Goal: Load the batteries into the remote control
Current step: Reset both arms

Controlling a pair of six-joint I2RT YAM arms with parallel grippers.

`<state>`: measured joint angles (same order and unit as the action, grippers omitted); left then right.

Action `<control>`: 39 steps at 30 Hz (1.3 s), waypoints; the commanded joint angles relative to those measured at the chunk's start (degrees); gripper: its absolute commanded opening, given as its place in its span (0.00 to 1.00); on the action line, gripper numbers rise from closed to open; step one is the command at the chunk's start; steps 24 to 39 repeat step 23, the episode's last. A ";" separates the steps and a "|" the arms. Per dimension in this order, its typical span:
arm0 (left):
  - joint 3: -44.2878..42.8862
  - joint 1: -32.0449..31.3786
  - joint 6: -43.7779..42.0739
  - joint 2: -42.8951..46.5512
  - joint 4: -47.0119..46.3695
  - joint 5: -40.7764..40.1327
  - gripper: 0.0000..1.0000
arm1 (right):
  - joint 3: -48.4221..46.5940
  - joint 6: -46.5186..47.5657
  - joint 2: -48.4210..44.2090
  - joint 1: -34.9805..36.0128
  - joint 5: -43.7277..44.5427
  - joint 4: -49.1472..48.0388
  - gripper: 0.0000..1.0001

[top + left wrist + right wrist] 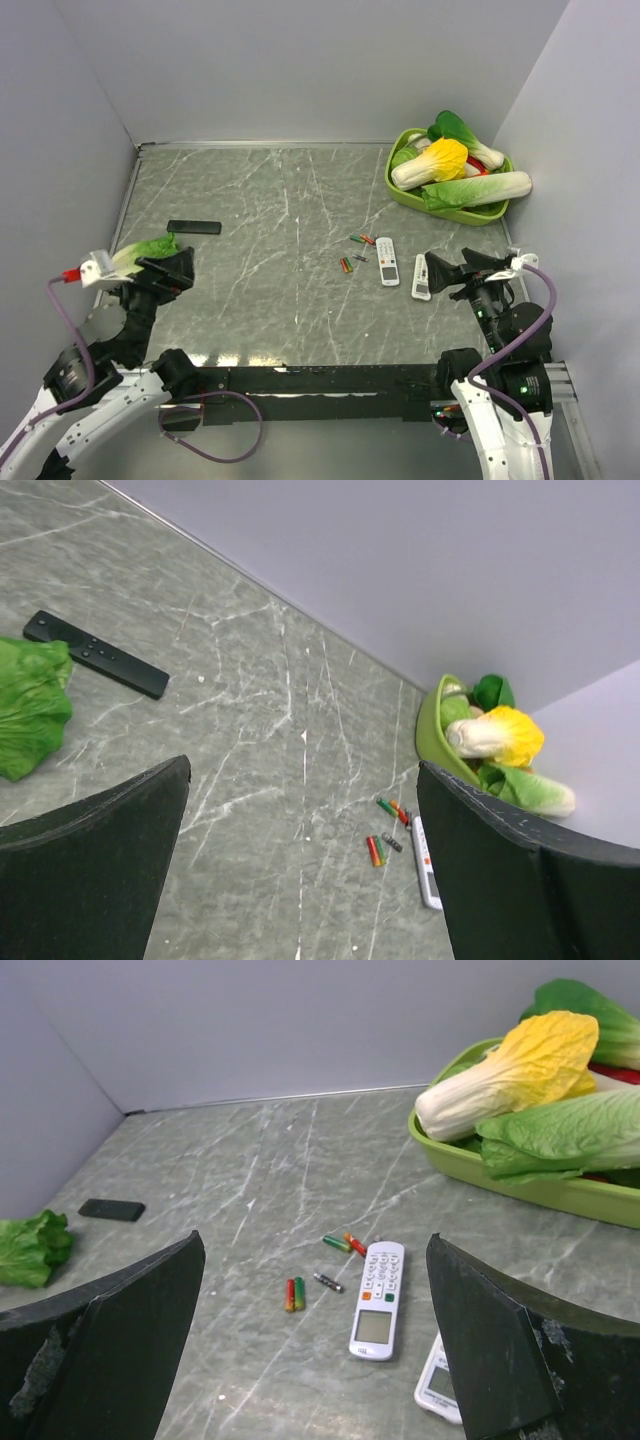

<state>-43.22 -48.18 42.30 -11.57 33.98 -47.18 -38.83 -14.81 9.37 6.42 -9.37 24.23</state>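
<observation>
Several batteries lie mid-table: a red and green pair (346,265) (294,1294), a dark one (327,1282), and a green one (337,1243) beside a red one (355,1244). The remote control (422,277), slim and white, lies face up to their right; in the right wrist view only its near end (438,1385) shows past a finger. My right gripper (455,270) (315,1250) hovers just right of it, open and empty. My left gripper (170,268) (302,770) is open and empty at the far left, well away from the batteries (375,850).
A wider white remote (387,261) (378,1300) lies between the batteries and the slim one. A flat black bar (194,227) and a green leaf (145,250) sit near the left arm. A green basket (398,188) of toy vegetables fills the back right corner. Grey walls stand on three sides.
</observation>
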 commanded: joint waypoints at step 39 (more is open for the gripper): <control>0.42 -0.07 4.72 3.23 3.38 -6.52 1.00 | 2.44 2.24 -5.76 2.29 7.17 -3.84 1.00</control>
